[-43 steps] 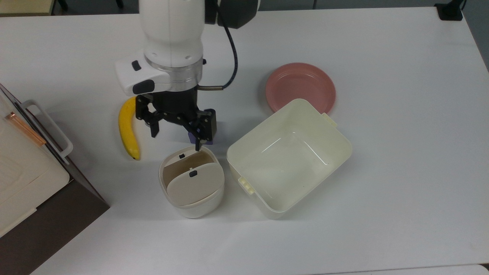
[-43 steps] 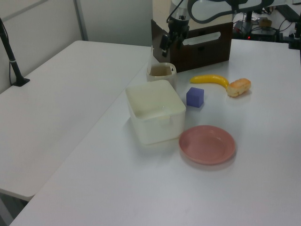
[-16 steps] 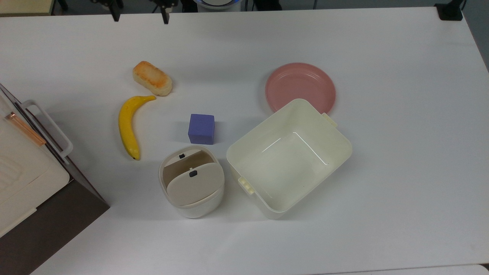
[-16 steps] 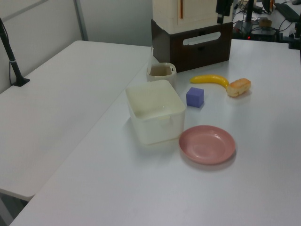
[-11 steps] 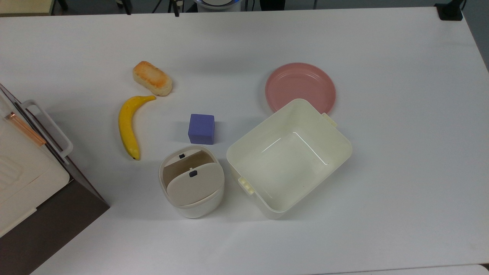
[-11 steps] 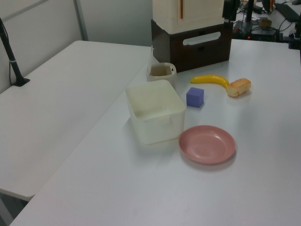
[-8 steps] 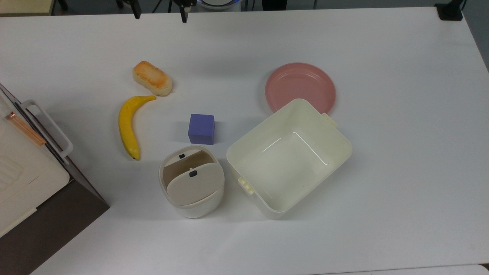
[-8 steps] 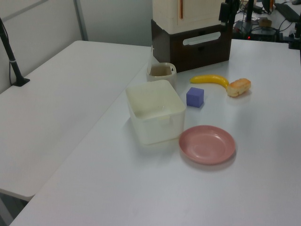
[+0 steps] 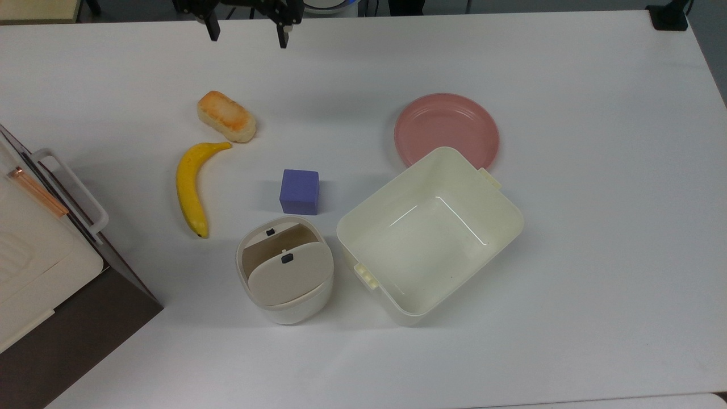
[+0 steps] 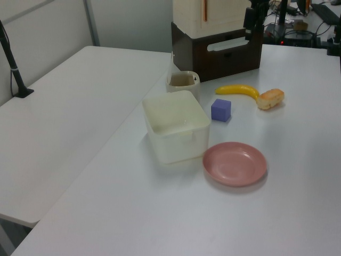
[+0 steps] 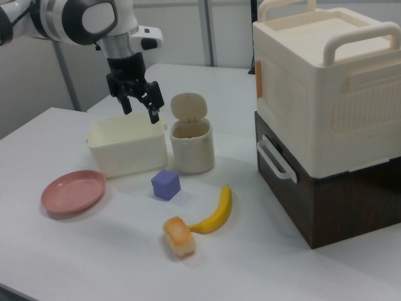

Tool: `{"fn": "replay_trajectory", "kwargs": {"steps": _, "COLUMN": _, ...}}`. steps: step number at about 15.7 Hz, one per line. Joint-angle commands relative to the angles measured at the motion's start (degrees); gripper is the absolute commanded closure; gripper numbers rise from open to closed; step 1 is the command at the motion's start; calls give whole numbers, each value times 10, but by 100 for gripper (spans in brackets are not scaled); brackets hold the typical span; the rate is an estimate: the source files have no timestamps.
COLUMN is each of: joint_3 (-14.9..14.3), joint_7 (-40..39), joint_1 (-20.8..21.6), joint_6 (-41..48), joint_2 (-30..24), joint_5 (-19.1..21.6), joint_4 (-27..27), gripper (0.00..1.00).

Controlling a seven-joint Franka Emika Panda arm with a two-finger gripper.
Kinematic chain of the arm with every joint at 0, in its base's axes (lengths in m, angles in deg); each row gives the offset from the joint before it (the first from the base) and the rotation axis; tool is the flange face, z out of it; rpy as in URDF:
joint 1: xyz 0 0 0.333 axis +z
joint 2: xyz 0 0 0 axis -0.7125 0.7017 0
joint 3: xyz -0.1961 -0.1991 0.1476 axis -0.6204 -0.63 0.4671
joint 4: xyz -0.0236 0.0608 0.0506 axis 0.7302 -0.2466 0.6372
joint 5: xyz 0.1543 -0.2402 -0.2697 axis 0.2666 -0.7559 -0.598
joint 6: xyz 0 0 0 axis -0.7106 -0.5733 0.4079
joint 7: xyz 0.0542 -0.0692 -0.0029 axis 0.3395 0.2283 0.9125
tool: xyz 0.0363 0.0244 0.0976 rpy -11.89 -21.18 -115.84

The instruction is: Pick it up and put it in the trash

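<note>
A: In the right view the gripper [image 11: 140, 108] hangs in the air above the cream tub [image 11: 127, 145], with its fingers [image 11: 153, 113] spread wide and nothing between them. The top view catches little more than the two dark fingertips [image 9: 282, 37] over the tabletop's [image 9: 596, 170] far edge.

B: And the trash [image 9: 285, 270]?

A: It stands near the front edge, just beside the tub [image 9: 430, 234], with the purple cube [image 9: 299, 191] just behind it. The right view has the beige lid [image 11: 188, 106] tipped up, so the mouth is open; in the top view the lid [image 9: 289, 274] covers part of the opening. In the left view the bin [image 10: 182, 83] is half hidden behind the tub [image 10: 176, 127].

B: The paper ball?

A: I cannot make it out on the tabletop or in the fingers; whether it lies inside the bin cannot be told.

B: What else lies there?

A: A banana [image 9: 191, 187] and a bread roll [image 9: 226, 116] toward the left edge in the top view, a pink plate [image 9: 447, 129] behind the tub, and a cream box on a dark case [image 11: 326, 119] at the corner.

B: Changed from before?

A: 2.7 s ago the arm stood low over the bin, one finger at its rim, hiding the roll and most of the cube. Now it has pulled back to the far edge and risen, and over the last second the fingertips crept a little forward into the top view. The objects have not moved.
</note>
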Motion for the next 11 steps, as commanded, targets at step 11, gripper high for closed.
{"fn": "replay_trajectory", "kwargs": {"steps": 11, "joint_3": -4, "joint_7": 33, "joint_1": 7, "joint_6": -33, "joint_2": 11, "joint_5": 10, "joint_4": -3, "gripper": 0}}
